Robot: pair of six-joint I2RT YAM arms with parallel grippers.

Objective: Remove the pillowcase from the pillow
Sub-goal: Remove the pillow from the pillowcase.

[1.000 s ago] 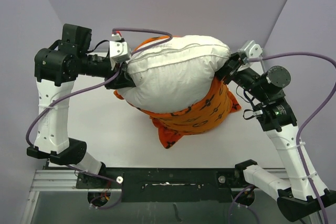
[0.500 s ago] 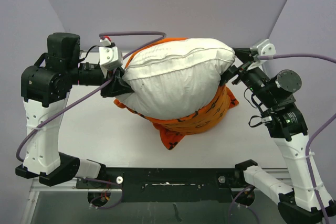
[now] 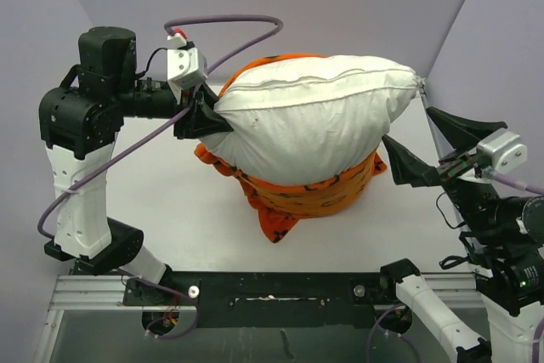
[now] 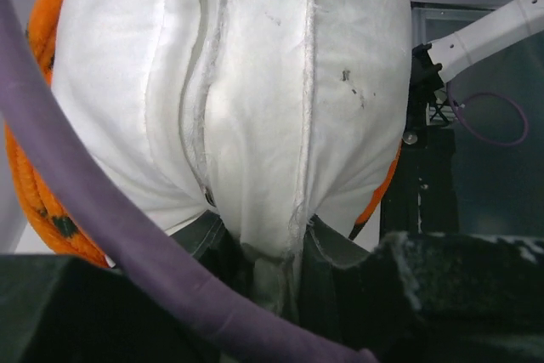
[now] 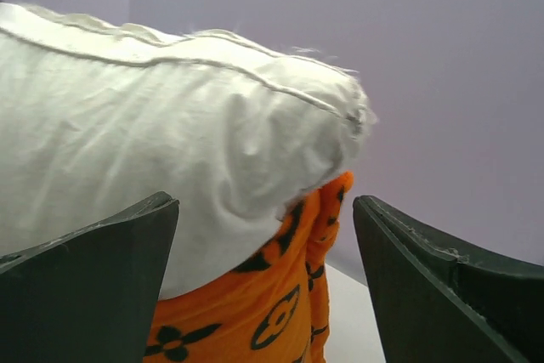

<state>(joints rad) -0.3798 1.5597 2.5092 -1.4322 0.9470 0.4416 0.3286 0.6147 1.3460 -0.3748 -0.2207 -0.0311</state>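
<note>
Worktop (image 3: 187, 210), near part bare. Pillowcase (image 3: 316, 197) is bunched under the near side of the pillow (image 3: 314, 121), one orange corner pointing toward the arm bases and resting on the worktop. Most of the pillow is out of it, white and plump, lying left to right. Right gripper (image 3: 406, 123) is released, jaws spread wide just beside the pillow's right end and gripping nothing. Left gripper (image 3: 204, 118) is clenched on the pillow's left end, with white fabric pinched between its fingers (image 4: 327, 252). Farther back, an orange pillowcase edge shows behind the pillow's top left.
</note>
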